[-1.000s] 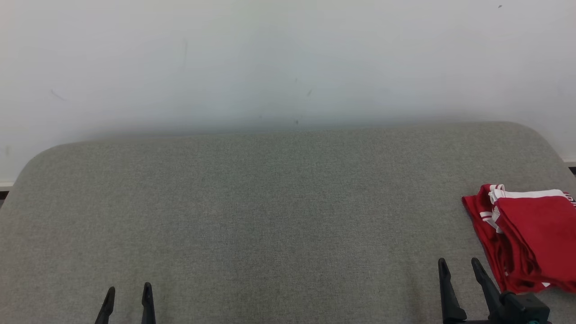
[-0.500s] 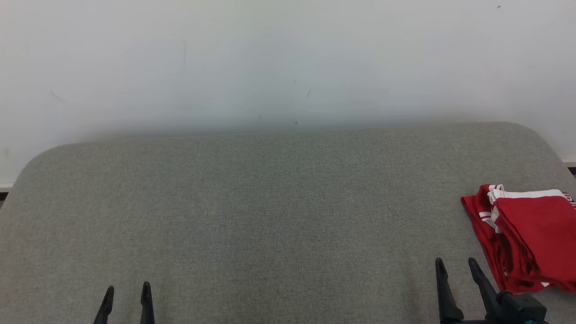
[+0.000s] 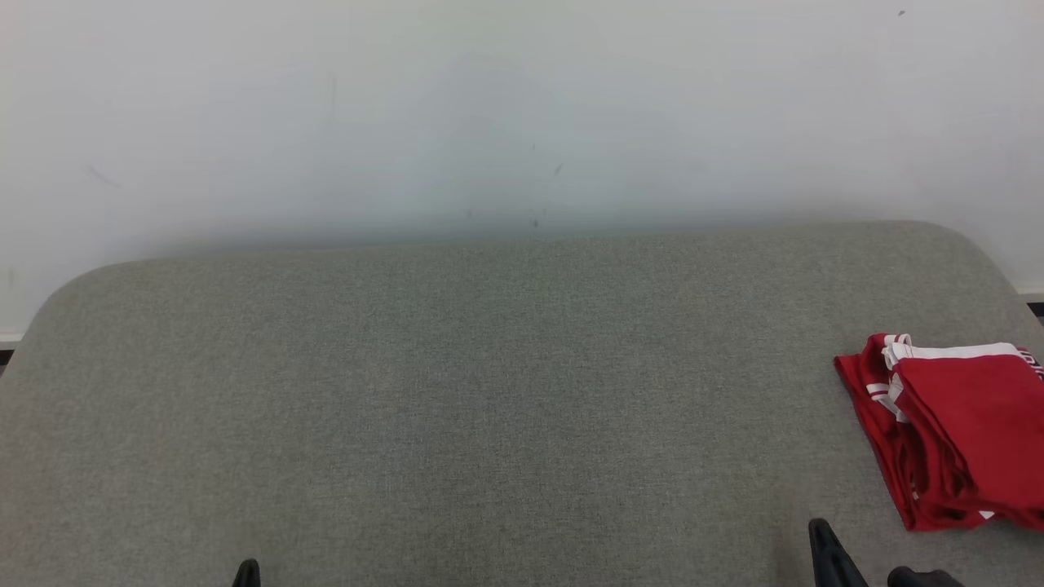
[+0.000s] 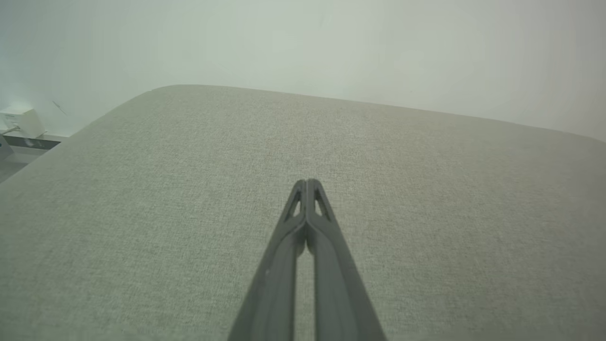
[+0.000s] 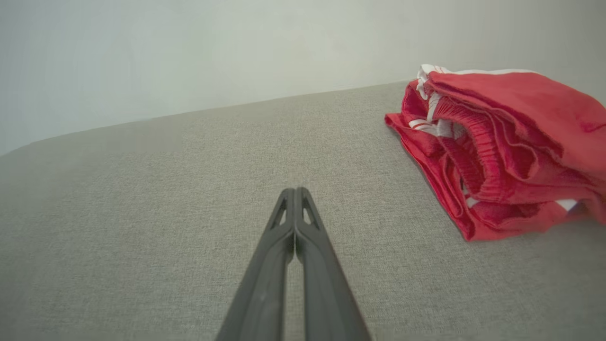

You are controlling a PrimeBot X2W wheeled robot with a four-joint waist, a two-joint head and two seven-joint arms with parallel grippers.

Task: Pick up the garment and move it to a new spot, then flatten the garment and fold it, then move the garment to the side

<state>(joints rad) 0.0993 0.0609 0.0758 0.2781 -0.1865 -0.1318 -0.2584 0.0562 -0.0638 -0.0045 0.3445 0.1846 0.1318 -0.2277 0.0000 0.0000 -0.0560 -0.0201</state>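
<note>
At the far left of the left wrist view, a small white box [image 4: 21,122] sits low by the wall [image 4: 331,42]. The picture's edge cuts part of it off, and it is too blurry to tell what it is. The left gripper [image 4: 307,182] is clenched, its two dark fingers pressed tip to tip with nothing between them. It is over the grey padded table [image 3: 489,367]. In the head view its tip pokes up at the bottom edge and the rest is cut off.

The right gripper [image 5: 294,190] is squeezed tight too, and it holds nothing.

The red garment [image 3: 954,432] lies folded in a pile near the table's right end, close to the right gripper but apart from it. It has white stripes. In the head view its right side is cut off. The inner folds show a ribbed or gathered band, but what kind of clothing it is stays hard to tell.
</note>
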